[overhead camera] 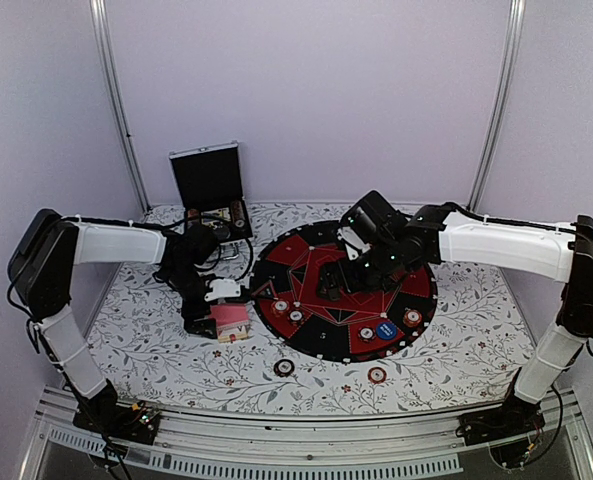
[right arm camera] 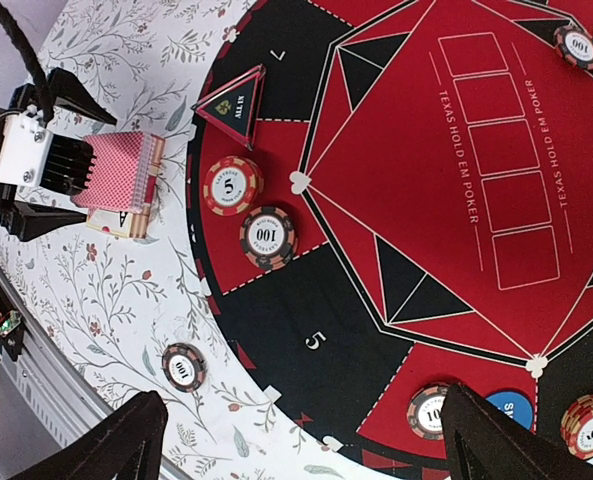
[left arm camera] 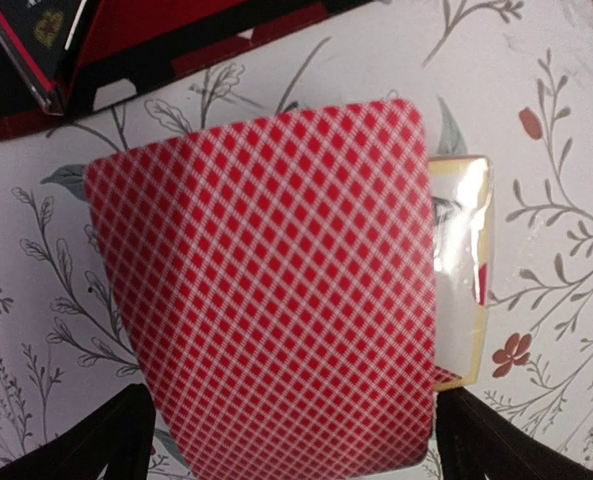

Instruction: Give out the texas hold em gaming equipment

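My left gripper [overhead camera: 226, 318] sits left of the round poker mat [overhead camera: 321, 258], open fingers on either side of a pink diamond-backed playing card [left arm camera: 266, 280]. The card is right beside the small card box [left arm camera: 463, 260]. They also show in the right wrist view [right arm camera: 118, 172]. My right gripper [overhead camera: 342, 284] hovers open and empty over the middle of the mat. Striped chips lie on the mat [right arm camera: 232, 185] [right arm camera: 267, 237] [right arm camera: 431, 410], beside a blue button [right arm camera: 511, 408]. Two chips [overhead camera: 284, 367] [overhead camera: 376, 375] lie on the floral cloth.
An open silver-edged black case [overhead camera: 209, 185] stands at the back left. A triangular all-in marker [right arm camera: 233, 100] rests on the mat's left edge. The floral cloth [overhead camera: 156, 340] covers the table, and a metal rail [overhead camera: 306, 440] runs along the near edge.
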{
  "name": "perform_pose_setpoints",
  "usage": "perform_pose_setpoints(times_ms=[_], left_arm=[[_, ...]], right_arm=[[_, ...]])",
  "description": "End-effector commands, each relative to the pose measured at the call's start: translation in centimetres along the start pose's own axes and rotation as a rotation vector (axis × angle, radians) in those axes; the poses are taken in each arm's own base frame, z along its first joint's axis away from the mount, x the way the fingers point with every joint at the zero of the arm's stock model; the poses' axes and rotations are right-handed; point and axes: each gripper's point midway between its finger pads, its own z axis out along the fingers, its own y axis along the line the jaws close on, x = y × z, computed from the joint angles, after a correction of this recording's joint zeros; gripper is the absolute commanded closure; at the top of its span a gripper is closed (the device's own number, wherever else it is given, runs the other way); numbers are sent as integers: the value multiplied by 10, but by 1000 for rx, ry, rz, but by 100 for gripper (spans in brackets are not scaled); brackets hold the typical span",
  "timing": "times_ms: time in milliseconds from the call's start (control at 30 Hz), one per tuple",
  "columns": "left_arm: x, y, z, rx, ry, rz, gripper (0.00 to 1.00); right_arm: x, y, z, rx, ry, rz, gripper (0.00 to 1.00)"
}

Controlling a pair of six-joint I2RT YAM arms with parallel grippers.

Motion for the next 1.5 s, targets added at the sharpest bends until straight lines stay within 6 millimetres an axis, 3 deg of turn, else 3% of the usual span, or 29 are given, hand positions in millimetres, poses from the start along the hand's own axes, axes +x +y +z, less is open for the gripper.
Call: perform_pose_setpoints(times_ms=[0, 300, 967, 1467], left_arm=[[-7, 2, 3, -4, -14, 34, 0], [-6, 0, 9, 9, -7, 39, 1], [-2, 4, 12, -23, -20, 17, 16], [-4, 6, 4, -44, -33, 8, 39]], right_arm=[[-6, 2, -9, -25, -33, 17, 1], [-5, 2, -8, -29, -34, 23, 4], [9, 11, 18, -154, 5, 103, 4], [7, 38, 37, -350, 27, 175, 5]])
